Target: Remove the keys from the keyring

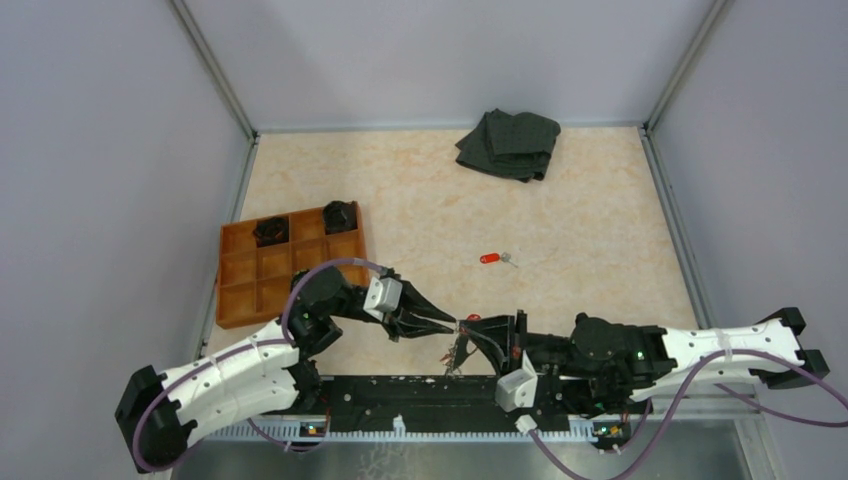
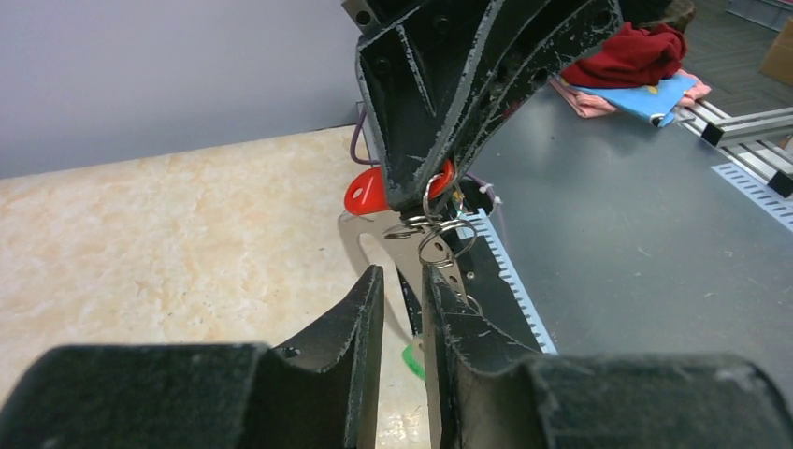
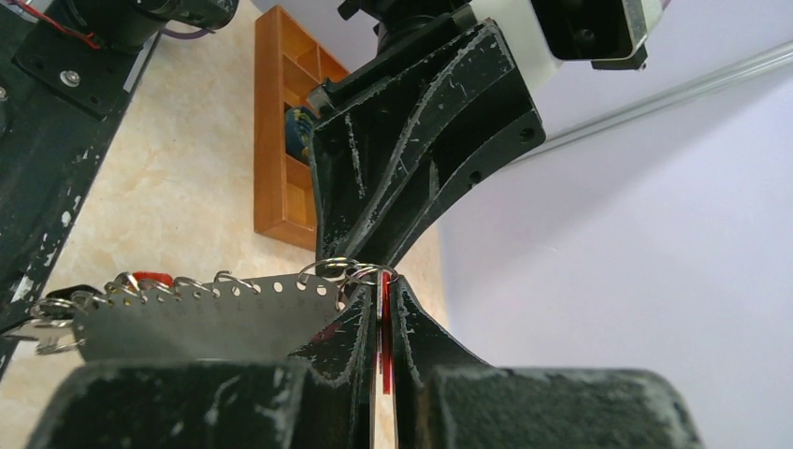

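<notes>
Right pincer [image 3: 382, 285] is clamped shut on a red-headed key [image 3: 384, 348]. Left pincer [image 2: 402, 278] is seen barely cracked, right at the keyring [image 2: 428, 225]; an actual grip can't be told tbh.

The left tool [image 1: 447, 322] and right tool [image 1: 480, 327] are meeting tip to tip above the surface [image 1: 420, 200], the keys [image 1: 457, 356] hanging just beneath the tips. The tray [image 1: 240, 270] is lying beyond the left tool, off to its left. A loose key [image 1: 491, 258] is resting ahead of the right tool, the cloth [image 1: 510, 145] sitting well beyond it.
</notes>
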Controlling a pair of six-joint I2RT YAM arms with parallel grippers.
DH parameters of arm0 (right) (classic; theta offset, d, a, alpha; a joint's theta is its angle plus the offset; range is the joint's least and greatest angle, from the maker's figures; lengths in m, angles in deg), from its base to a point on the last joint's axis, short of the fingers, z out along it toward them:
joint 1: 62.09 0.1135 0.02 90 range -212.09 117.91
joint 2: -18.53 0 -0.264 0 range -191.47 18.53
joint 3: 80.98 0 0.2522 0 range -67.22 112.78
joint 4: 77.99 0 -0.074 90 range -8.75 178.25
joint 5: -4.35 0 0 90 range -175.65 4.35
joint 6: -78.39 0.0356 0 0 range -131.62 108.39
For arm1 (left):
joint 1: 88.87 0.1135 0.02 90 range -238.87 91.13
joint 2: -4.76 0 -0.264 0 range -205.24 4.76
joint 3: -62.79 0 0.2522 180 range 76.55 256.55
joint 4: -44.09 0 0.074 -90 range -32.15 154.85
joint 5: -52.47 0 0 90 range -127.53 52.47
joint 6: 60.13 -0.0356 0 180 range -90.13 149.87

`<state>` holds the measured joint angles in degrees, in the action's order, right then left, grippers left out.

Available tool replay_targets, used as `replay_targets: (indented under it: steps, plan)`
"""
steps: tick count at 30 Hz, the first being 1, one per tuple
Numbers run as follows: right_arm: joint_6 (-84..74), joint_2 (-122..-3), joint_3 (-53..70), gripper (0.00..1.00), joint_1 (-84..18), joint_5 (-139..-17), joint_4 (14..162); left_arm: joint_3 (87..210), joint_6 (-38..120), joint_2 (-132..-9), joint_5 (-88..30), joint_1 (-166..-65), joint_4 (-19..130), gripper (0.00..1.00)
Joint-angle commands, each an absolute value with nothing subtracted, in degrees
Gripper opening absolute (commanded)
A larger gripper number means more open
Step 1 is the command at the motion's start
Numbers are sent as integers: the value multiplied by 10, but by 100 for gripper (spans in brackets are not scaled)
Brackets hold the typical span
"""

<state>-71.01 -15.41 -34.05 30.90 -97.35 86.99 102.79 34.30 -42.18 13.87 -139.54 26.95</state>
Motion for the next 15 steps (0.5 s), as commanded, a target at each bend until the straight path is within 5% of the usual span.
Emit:
replay_targets:
  steps: [1, 15]
  plan:
    - [-713, -150, -299, 0, 317, -972, 918, 1043, 343, -424, 169, -1398, 205, 28]
    - [-712, -153, -301, 0, 317, -972, 922, 1030, 384, -444, 188, -1398, 135, 31]
